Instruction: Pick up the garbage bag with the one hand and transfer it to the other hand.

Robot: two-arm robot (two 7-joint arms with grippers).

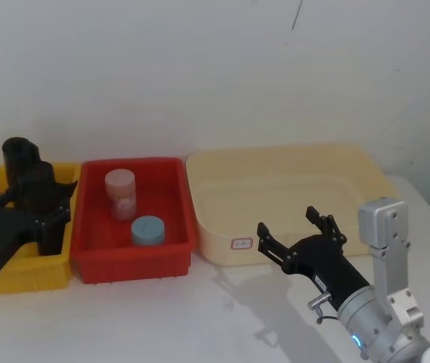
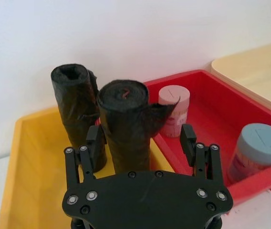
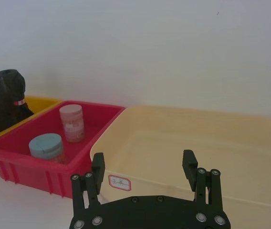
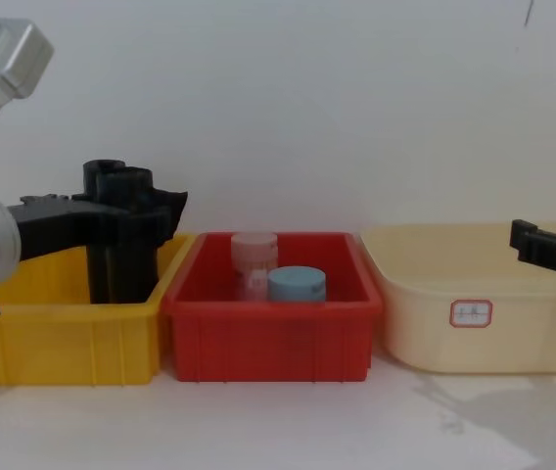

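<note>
Two black rolls stand upright in the yellow bin (image 1: 29, 272). The garbage bag (image 2: 73, 109) is the nearer one; the farther, taller one (image 1: 17, 151) has a hollow top. The nearer roll (image 2: 126, 129) has a loose flap and a small red mark on its top. My left gripper (image 2: 141, 136), on the arm with the green light, is open. Its fingers straddle the nearer roll, with the left finger (image 2: 95, 143) between the two rolls; in the head view this gripper (image 1: 33, 204) is at the bin. My right gripper (image 1: 288, 221) hovers open and holds nothing, in front of the cream tray (image 1: 275, 155).
A red bin (image 1: 135, 261) sits between the yellow bin and the cream tray. It holds a clear jar with a pink lid (image 1: 120, 193) and a blue-lidded jar (image 1: 148, 229). A white wall rises close behind the bins. Bare white table lies in front.
</note>
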